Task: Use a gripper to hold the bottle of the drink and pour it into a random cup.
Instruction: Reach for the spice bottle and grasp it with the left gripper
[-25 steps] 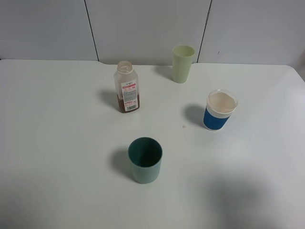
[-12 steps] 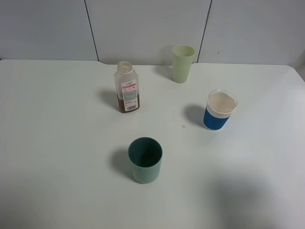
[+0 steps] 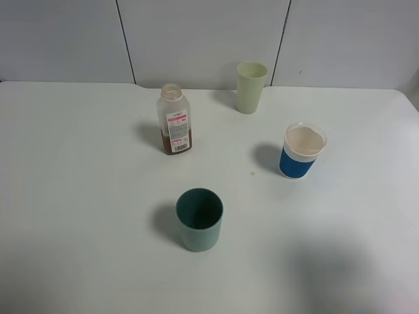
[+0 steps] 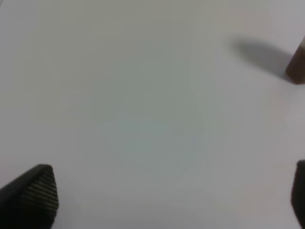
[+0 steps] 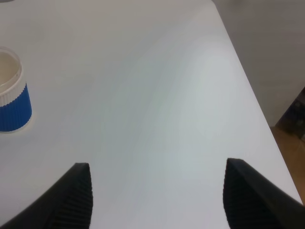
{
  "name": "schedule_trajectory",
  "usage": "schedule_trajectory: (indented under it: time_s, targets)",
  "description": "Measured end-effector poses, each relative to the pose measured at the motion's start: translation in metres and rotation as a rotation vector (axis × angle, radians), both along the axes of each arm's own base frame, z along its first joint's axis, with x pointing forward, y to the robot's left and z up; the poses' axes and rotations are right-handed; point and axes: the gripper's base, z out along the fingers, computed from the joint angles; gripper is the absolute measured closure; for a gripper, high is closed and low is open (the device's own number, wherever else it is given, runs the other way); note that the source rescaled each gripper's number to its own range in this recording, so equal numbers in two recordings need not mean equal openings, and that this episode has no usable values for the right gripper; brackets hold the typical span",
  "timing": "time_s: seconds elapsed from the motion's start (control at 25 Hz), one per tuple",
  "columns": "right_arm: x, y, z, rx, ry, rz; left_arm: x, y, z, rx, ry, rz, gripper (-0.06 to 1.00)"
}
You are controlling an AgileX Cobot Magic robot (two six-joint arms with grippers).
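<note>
Black ribbed fingertips [image 4: 33, 193] of the left pincer [image 4: 166, 193] stood spread wide above the bare white counter [image 4: 143, 95], gripping nothing. The bottle of the drink [image 4: 297, 67] showed only 1 brown corner ahead, well apart. The right pincer [image 5: 158, 188] gaped equally wide and empty, with the blue-and-white cup [image 5: 12, 93] ahead and off to one side. In the high view the bottle stood upright beyond the teal cup [image 3: 199, 219].

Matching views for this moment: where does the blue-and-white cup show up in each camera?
Exterior high: the blue-and-white cup stands upright, right of centre, nearer the camera than the pale green cup.
Left wrist: not in it.
Right wrist: the same cup is in it, partly cut off by the picture's edge.
Shared landmark: the white table, which fills most of all three views.
</note>
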Motion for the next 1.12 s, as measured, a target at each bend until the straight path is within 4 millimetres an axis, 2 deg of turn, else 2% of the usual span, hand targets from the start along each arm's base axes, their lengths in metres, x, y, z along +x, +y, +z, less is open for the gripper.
schedule_trajectory:
  time_s: [1.12]
  targets:
    - [0.0,0.0,0.0,0.0,0.0,0.0,0.0,0.0,0.0,0.0,0.0,0.0,-0.06]
